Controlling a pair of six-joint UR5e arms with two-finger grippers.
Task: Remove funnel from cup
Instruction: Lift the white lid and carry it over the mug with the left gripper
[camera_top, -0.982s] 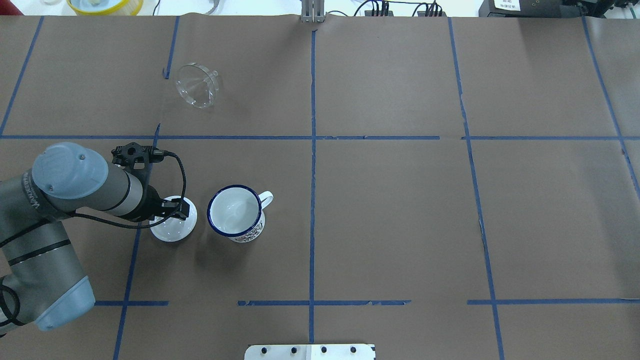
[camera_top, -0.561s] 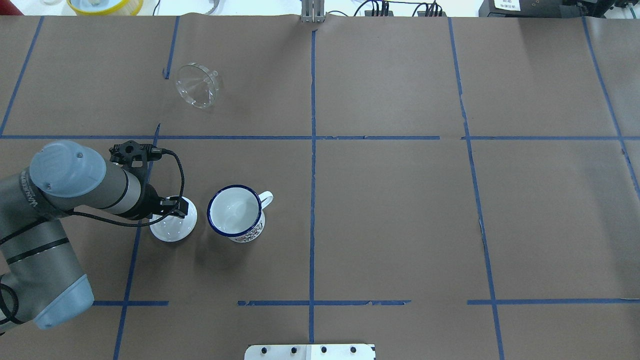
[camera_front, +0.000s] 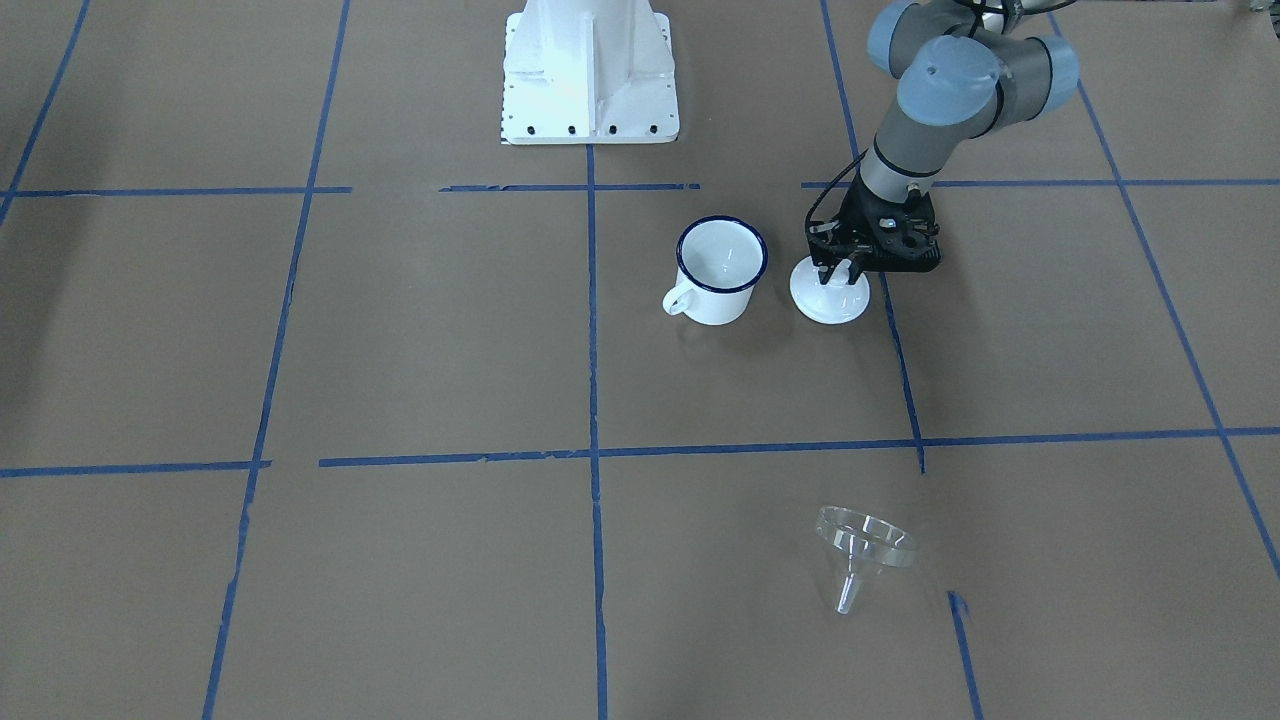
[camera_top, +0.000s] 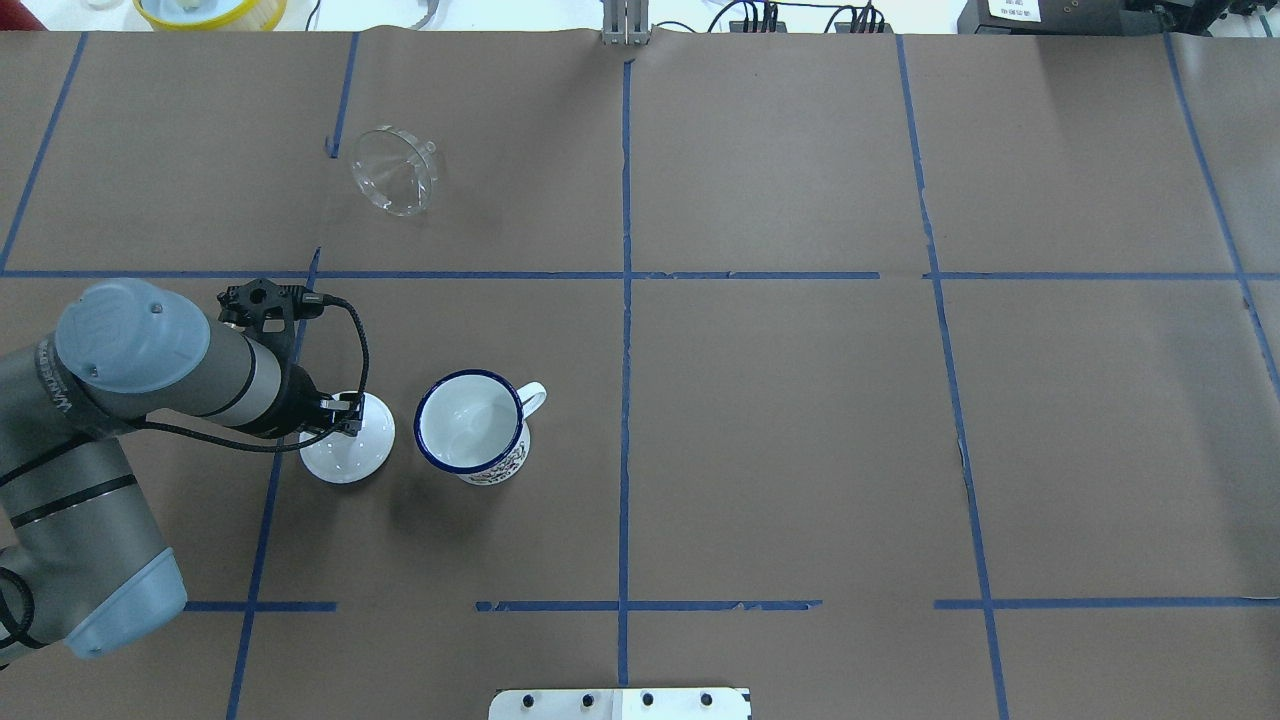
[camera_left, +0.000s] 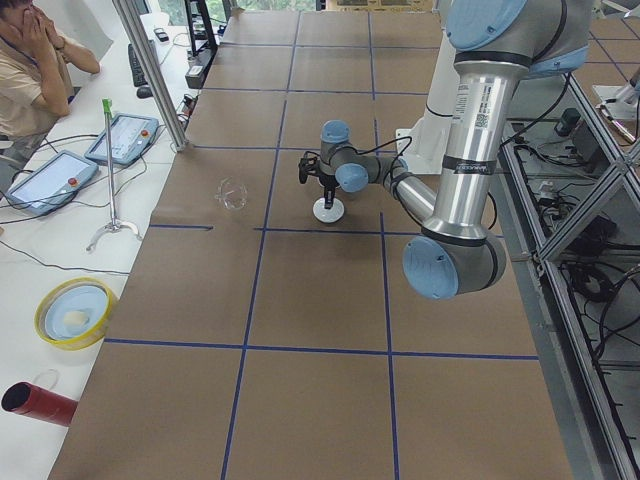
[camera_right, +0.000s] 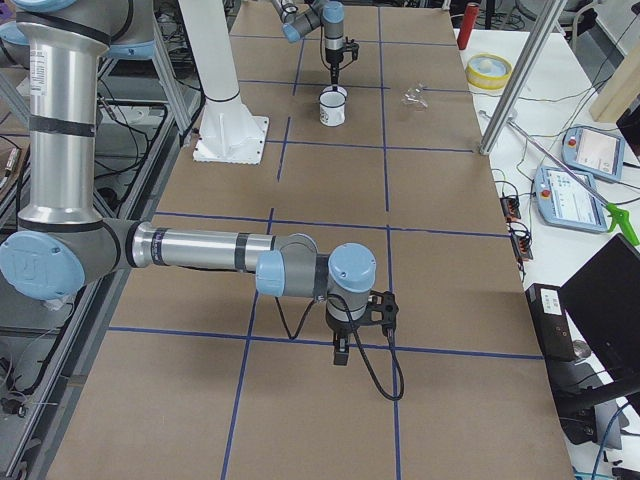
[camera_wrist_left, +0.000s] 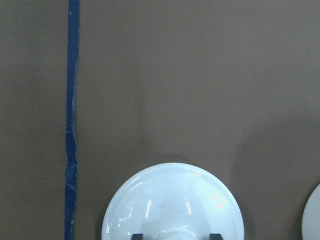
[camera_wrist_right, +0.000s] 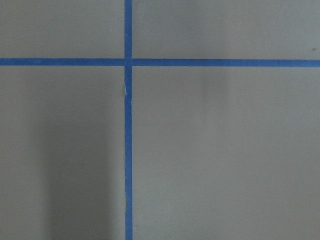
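Note:
The clear funnel (camera_top: 393, 170) lies on its side on the brown paper, far from the cup; it also shows in the front view (camera_front: 862, 550). The cup (camera_top: 470, 425), a white mug with a dark blue rim, stands upright and empty (camera_front: 720, 270). My left gripper (camera_front: 838, 278) points down at a white domed lid (camera_top: 352, 455) beside the cup. In the left wrist view its fingertips (camera_wrist_left: 138, 236) sit close against both sides of the lid's knob (camera_wrist_left: 175, 234). My right gripper (camera_right: 340, 352) hangs low over bare paper far off; I cannot tell if it is open or shut.
The lid (camera_front: 830, 305) rests on the table a short gap from the cup. The white robot base (camera_front: 588, 70) stands behind the cup. Blue tape lines cross the paper. A yellow-rimmed bowl (camera_top: 208, 10) sits beyond the far edge.
My left arm has shifted slightly to the left over the lid. The lid, the cup and the funnel have not moved.

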